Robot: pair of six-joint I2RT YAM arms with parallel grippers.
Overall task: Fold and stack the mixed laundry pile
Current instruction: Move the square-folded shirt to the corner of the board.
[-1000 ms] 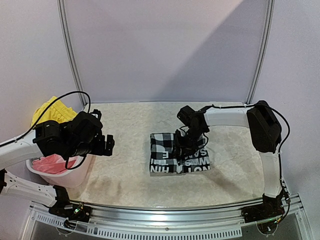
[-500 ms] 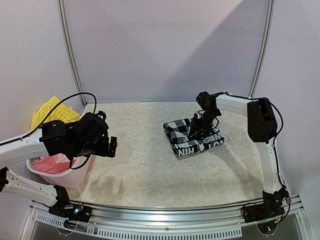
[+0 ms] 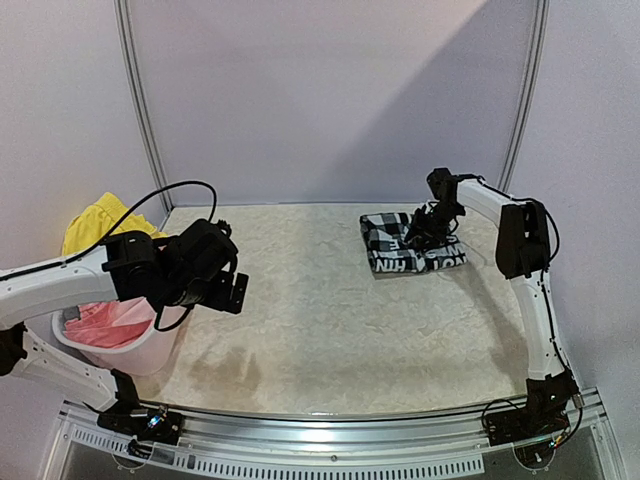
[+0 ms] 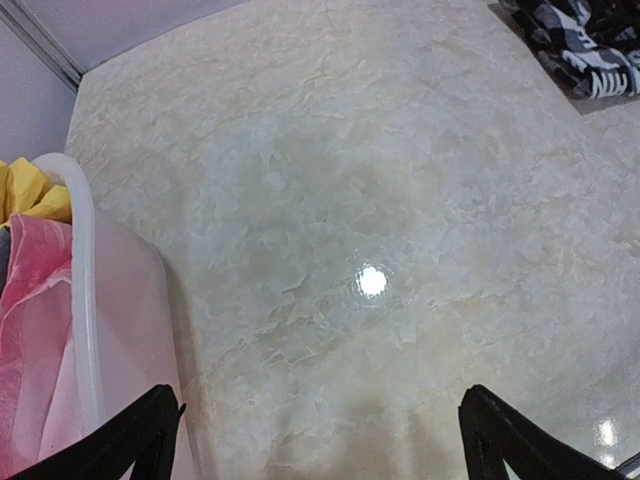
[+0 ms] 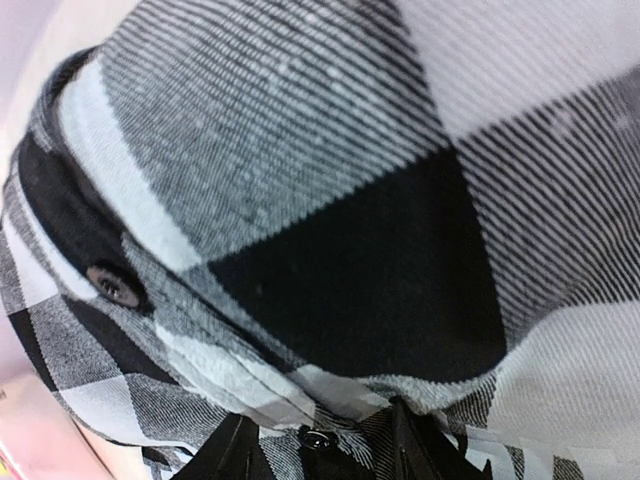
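The folded black-and-white checked shirt (image 3: 400, 247) with white lettering lies at the back right of the table. My right gripper (image 3: 428, 222) is down on its right part, and the shirt moves along with it. In the right wrist view the checked cloth (image 5: 330, 200) fills the frame and bunches between the two narrowly set fingers of that gripper (image 5: 325, 450). My left gripper (image 3: 238, 292) is open and empty, hovering above bare table beside the basket. The pink piece (image 3: 105, 325) and the yellow one (image 3: 95, 222) lie in the basket. The grey garment is hidden.
The white plastic basket (image 3: 150, 345) stands at the table's left edge and also shows in the left wrist view (image 4: 85, 300), with the pink (image 4: 30, 330) and yellow (image 4: 25, 190) cloth inside it. Metal frame poles stand at the back corners.
My right gripper has dragged the checked shirt from the table's middle to the back right. My left gripper has moved right, away from the basket.
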